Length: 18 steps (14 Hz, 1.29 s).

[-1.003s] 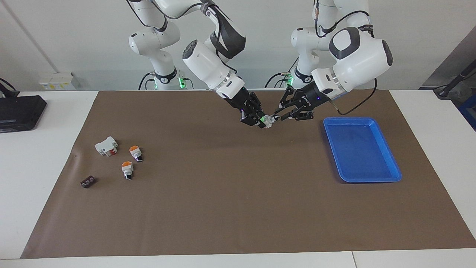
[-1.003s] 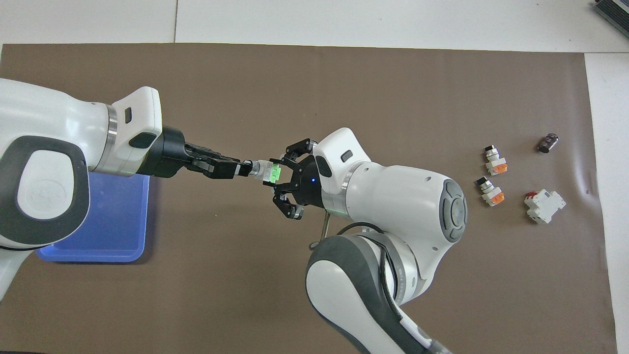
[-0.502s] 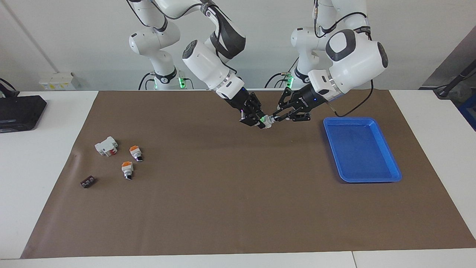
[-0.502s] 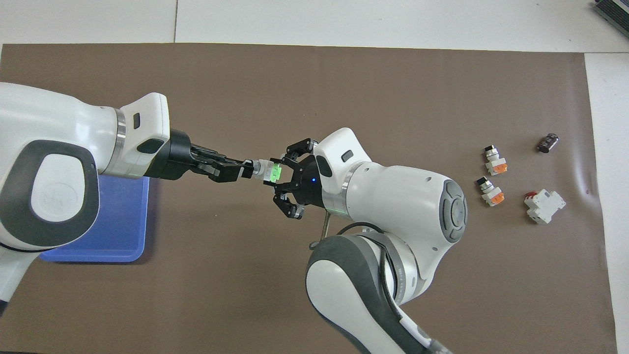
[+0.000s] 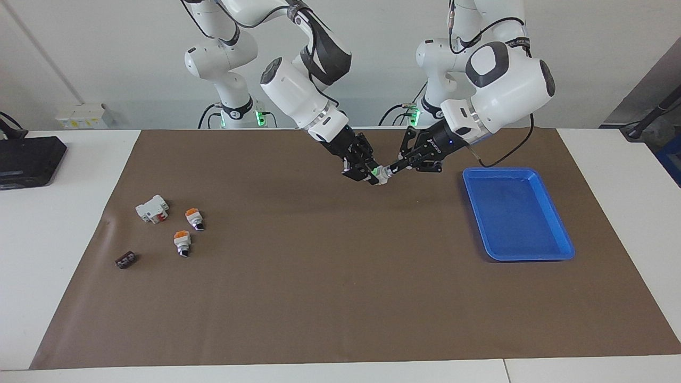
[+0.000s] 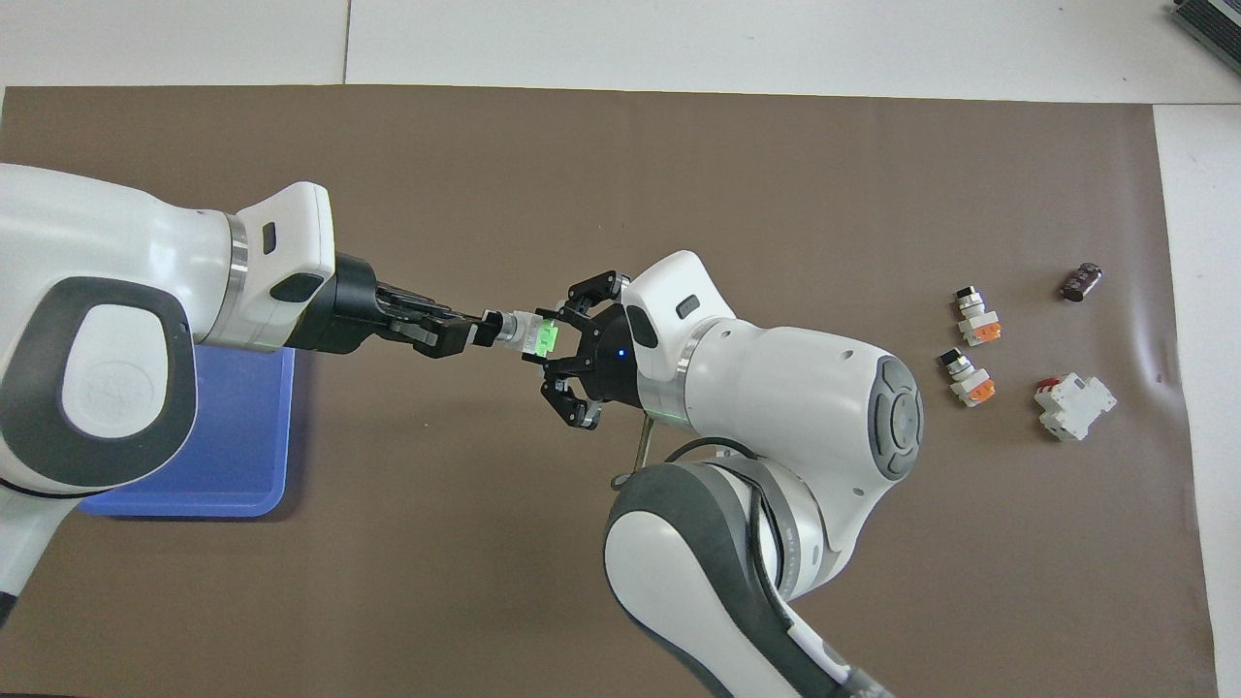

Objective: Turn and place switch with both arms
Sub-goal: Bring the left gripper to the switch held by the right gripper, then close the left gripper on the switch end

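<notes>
The switch (image 5: 381, 172), small and white with a bright green end, is held in the air over the brown mat (image 5: 319, 298), between the two grippers. It also shows in the overhead view (image 6: 526, 333). My right gripper (image 5: 373, 175) is shut on its green end (image 6: 547, 335). My left gripper (image 5: 396, 167) comes in from the tray's end and is shut on the black-and-silver knob tip (image 6: 493, 326). Both grippers point at each other, in line with the switch.
A blue tray (image 5: 553, 251) lies on the mat at the left arm's end. Two orange-capped switches (image 5: 194, 218) (image 5: 182, 242), a white block with red (image 5: 152, 208) and a small dark part (image 5: 125, 260) lie at the right arm's end.
My left arm has shifted slightly toward the right arm and its wrist has turned, with its fingers narrower at the knob tip. The right gripper and the switch have barely moved.
</notes>
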### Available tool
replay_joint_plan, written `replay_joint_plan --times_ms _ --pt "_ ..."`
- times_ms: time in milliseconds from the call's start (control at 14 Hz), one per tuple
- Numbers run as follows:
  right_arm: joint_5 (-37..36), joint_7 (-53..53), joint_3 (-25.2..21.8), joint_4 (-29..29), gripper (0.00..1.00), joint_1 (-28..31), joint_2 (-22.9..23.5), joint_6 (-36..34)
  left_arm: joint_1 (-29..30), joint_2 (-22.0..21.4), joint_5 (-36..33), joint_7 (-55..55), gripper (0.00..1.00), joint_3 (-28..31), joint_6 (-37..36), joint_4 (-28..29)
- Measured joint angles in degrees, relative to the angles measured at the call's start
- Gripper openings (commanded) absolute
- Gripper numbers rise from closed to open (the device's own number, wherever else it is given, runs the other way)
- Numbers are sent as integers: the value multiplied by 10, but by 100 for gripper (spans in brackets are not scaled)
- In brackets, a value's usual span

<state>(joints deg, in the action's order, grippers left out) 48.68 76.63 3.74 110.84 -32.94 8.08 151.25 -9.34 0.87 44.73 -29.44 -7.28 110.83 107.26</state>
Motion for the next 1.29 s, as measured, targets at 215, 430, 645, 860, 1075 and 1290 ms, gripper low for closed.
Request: replay_joint_plan --times_ms 215,430,645,860,1075,1290 --pt "0 0 0 0 0 0 0 1 0 0 0 15 0 0 0 0" --pt "0 0 0 1 0 0 0 1 -2 0 0 101 0 0 1 0" --pt "0 0 -1 3 0 0 -1 1 -8 0 -1 214 0 2 6 0" --pt "0 0 -2 5 0 0 -1 1 -11 0 -1 327 0 2 8 0" --pt "0 0 -3 7 0 1 -2 1 -18 0 -2 430 0 3 16 0" --pt "0 0 -4 7 0 1 -2 1 -22 0 -2 530 0 3 23 0"
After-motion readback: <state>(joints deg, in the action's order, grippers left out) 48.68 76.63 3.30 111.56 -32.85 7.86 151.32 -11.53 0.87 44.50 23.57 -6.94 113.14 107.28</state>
